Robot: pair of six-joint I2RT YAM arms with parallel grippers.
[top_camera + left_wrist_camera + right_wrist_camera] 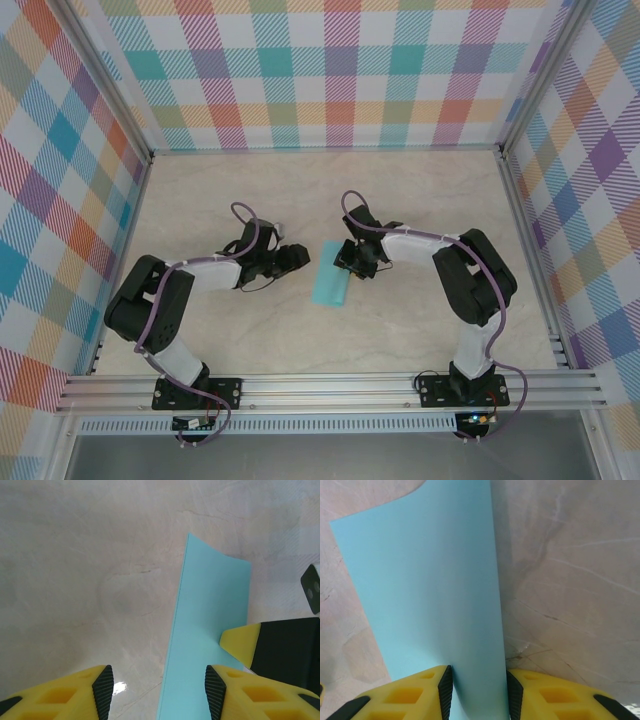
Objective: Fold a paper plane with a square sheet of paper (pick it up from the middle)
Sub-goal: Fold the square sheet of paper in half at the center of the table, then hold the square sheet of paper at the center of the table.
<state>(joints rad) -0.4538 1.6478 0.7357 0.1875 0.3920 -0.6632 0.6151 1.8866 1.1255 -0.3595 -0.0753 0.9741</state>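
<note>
Turquoise square sheet of paper [330, 287] | left jaws apart, straddling edge | right jaws part-open, touching it

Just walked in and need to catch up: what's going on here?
Two robot arms work on a turquoise paper, a narrow rectangle lying on the table. The right end effector is at its right edge, paper showing between its parted jaws. The open left end effector straddles the paper's left edge. No plane shape yet.

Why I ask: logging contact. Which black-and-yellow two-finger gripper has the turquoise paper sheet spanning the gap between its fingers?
The right gripper: the turquoise paper sheet fills its finger gap; the left gripper straddles mostly bare pale marbled table.
</note>
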